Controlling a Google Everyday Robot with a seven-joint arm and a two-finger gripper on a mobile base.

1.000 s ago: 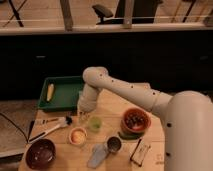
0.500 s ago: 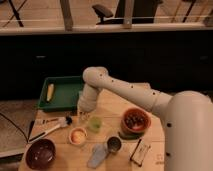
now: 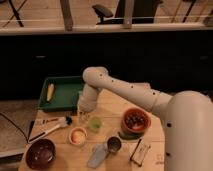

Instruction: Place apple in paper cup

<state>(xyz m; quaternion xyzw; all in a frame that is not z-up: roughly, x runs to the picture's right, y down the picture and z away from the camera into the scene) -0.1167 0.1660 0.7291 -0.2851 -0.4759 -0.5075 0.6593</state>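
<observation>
The gripper (image 3: 84, 113) hangs low off the elbow, right over the table (image 3: 112, 107). Whether it's holding anything, no telling from here. Just beside it, toward the camera, sits a small green round thing, though what it is I can't tell. The paper cup (image 3: 77, 135) stands a touch nearer still. The apple should be firm, smooth and light, prone to roll, so a grab across its widest middle looks best. Against half a second ago, the arm hasn't budged and nothing has shifted.
</observation>
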